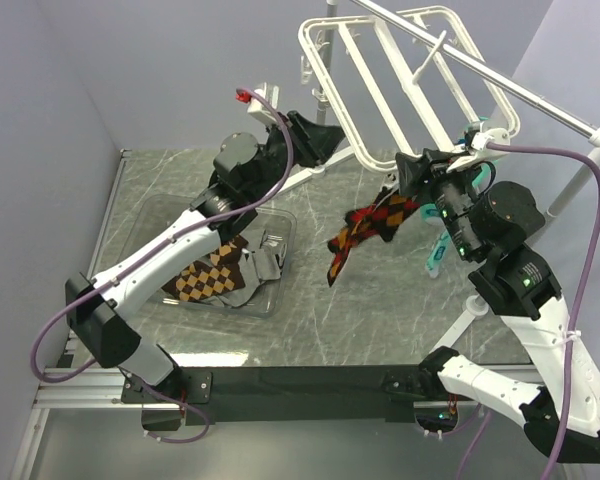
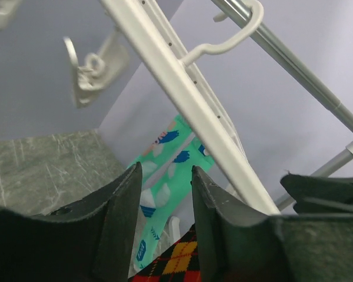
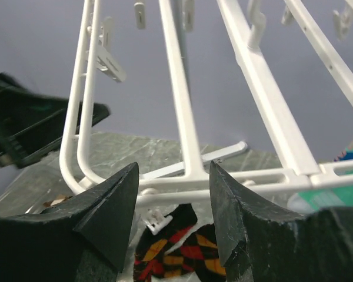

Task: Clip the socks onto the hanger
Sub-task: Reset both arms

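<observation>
White plastic formed the hanger (image 2: 179, 88), which hung by its hook from a silver pole (image 1: 540, 103) above the far part of the grey marbled table (image 1: 360, 310). An argyle sock (image 1: 365, 228) in black, red and orange dangled below the hanger's near rim. A mint-green sock (image 2: 175, 176) with blue and white marks hung beside it, toward the table's right edge. Which clips held them could not be made out. The right gripper (image 3: 173, 170) sat up at that near rim with its jaws apart and nothing pinched, the rim bar showing in the gap between them. The left gripper (image 2: 166, 170) hovered by the hanger's near left corner, jaws likewise parted and empty, with the mint-green sock visible beyond the gap. Near the table's left edge stood a clear tub (image 1: 285, 240) with a second argyle sock (image 1: 205, 280), brown and black, lying in it beneath the left arm.
</observation>
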You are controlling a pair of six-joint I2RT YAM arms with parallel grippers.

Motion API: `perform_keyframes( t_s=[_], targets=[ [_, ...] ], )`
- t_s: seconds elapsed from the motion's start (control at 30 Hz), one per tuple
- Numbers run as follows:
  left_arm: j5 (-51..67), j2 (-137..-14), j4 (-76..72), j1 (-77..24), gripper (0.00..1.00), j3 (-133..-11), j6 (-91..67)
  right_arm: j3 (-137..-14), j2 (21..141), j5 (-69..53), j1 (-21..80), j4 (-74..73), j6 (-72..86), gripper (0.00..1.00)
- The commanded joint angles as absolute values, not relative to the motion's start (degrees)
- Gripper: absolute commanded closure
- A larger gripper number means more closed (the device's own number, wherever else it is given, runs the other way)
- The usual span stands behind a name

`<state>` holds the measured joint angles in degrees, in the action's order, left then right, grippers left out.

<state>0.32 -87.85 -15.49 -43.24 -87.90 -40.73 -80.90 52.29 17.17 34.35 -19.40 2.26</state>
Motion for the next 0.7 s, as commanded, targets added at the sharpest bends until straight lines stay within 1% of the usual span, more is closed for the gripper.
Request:
perform_keyframes(
  t_s=[0.0,0.03,0.07,0.13,0.17,0.27,0.37,0.43,0.47,0.5,0.57,0.6,0.63,0.67],
  targets=[
    [0.2,-82.4,-17.2,-43.9,0.54,-84.9,-38.1,-80.9,51.3,23.6,34.2,-18.9,4.6,0.42],
    [-1.7,-81.7,-16.9,-43.9,0.52,-83.9,-37.5,-80.9,51.2,23.9,34.1,-19.2,4.7,0.42],
    [-2.8,-80.9,-16.2,-43.9,0.45,-83.1,-36.7,-81.5,50.9,24.7,34.1,-19.9,4.8,0.42],
    [-4.8,-78.9,-14.3,-43.2,0.38,-82.1,-33.5,-82.2,50.9,25.2,34.2,-21.5,4.9,0.42],
    [-4.9,-78.6,-13.0,-42.5,0.33,-82.5,-32.4,-83.1,50.9,25.8,34.3,-22.1,5.0,0.42],
    [-1.6,-78.0,-7.1,-38.2,0.28,-85.6,-29.0,-85.2,51.2,24.5,34.2,-24.7,5.3,0.41],
    [2.1,-78.7,-2.5,-33.1,0.25,-90.6,-27.2,-86.8,52.3,22.9,34.2,-27.6,5.5,0.40],
    [4.7,-80.2,-0.2,-30.3,0.23,-95.8,-26.1,-87.0,52.7,22.2,34.2,-29.3,6.1,0.38],
    [7.5,-81.9,1.9,-29.7,0.21,-98.0,-24.6,-86.9,53.2,22.3,34.2,-29.9,6.7,0.38],
    [9.1,-83.2,3.8,-29.4,0.20,-103.4,-23.4,-86.4,53.3,21.7,34.2,-30.4,7.1,0.38],
    [11.2,-86.5,10.5,-29.2,0.18,-110.3,-20.3,-84.0,53.3,19.5,34.2,-31.1,7.5,0.37],
    [12.5,-89.9,12.2,-29.1,0.18,-116.4,-19.6,-82.9,53.2,17.9,34.1,-31.3,8.2,0.36],
    [12.6,-91.6,13.5,-29.2,0.17,-119.2,-18.8,-82.0,53.1,15.7,34.2,-31.8,8.7,0.35],
    [12.2,-93.0,15.7,-29.2,0.13,-121.6,-17.5,-81.1,53.3,15.1,34.2,-32.3,10.6,0.34]
  ],
)
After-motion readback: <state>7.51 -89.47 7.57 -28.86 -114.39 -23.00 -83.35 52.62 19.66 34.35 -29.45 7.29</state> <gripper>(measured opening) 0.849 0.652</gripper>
